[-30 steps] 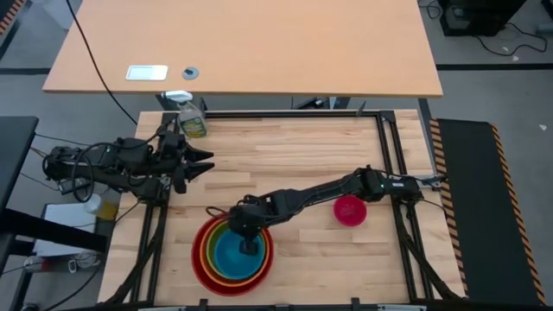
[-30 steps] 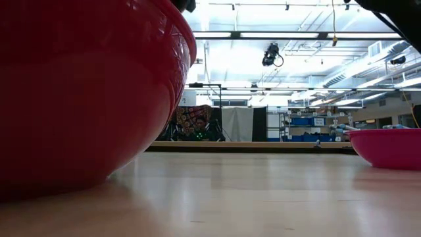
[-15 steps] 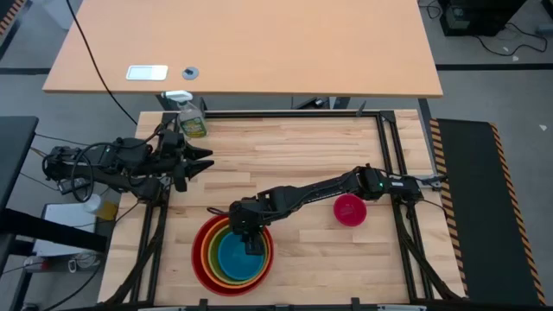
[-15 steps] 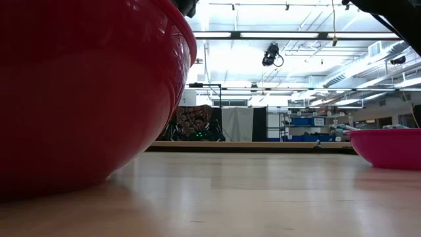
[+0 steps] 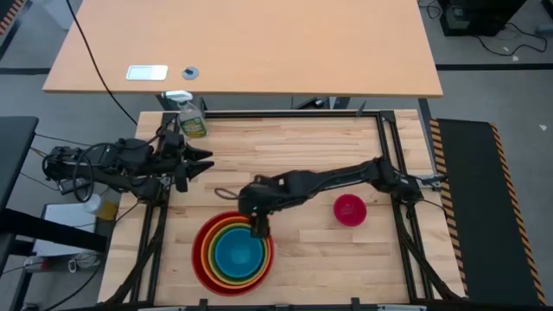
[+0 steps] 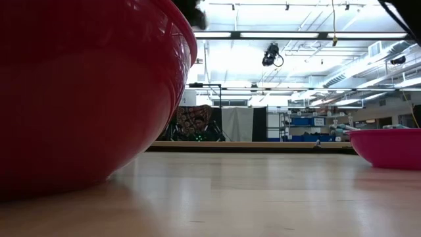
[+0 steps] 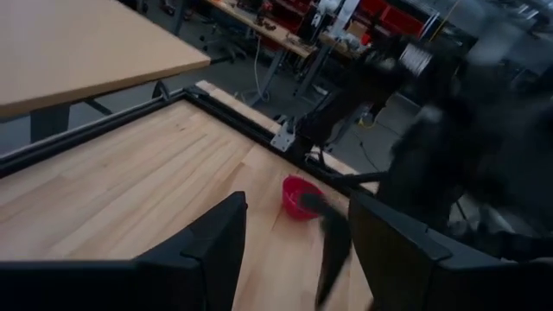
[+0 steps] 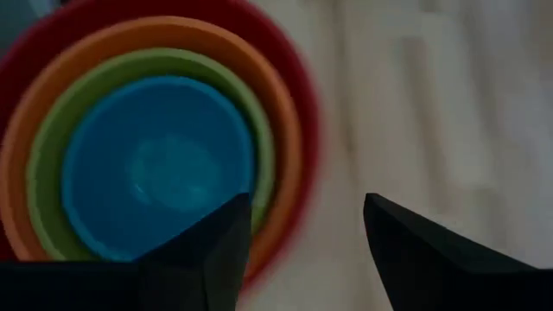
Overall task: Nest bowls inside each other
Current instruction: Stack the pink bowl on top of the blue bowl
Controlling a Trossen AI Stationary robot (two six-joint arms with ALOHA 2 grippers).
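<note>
On the wooden tabletop (image 5: 302, 151), seen from above, the nested stack of bowls sits at about 6 o'clock near the front edge: a red bowl (image 5: 200, 263) outermost, then an orange bowl (image 5: 207, 252), a green bowl (image 5: 218, 239) and a blue bowl (image 5: 237, 256) in the centre. The right wrist view shows the same rings, blue inside green inside orange inside red.

The right tool (image 5: 259, 228) hovers over the stack's rim at the stack's 1 o'clock, its fingers (image 8: 207, 250) spread apart with nothing between them; the right arm stretches in from the tabletop's 3 o'clock side.

A small pink bowl (image 5: 349, 209) stands alone, well apart from the stack, toward 4 o'clock of the tabletop and just beside the right arm. In the low view it shows at the far right, with the red bowl's wall filling the left.

The left tool (image 5: 200, 161) waits at 9 o'clock, fingers apart and empty. A spray bottle (image 5: 192, 117) stands at 11 o'clock, near the left arm.
</note>
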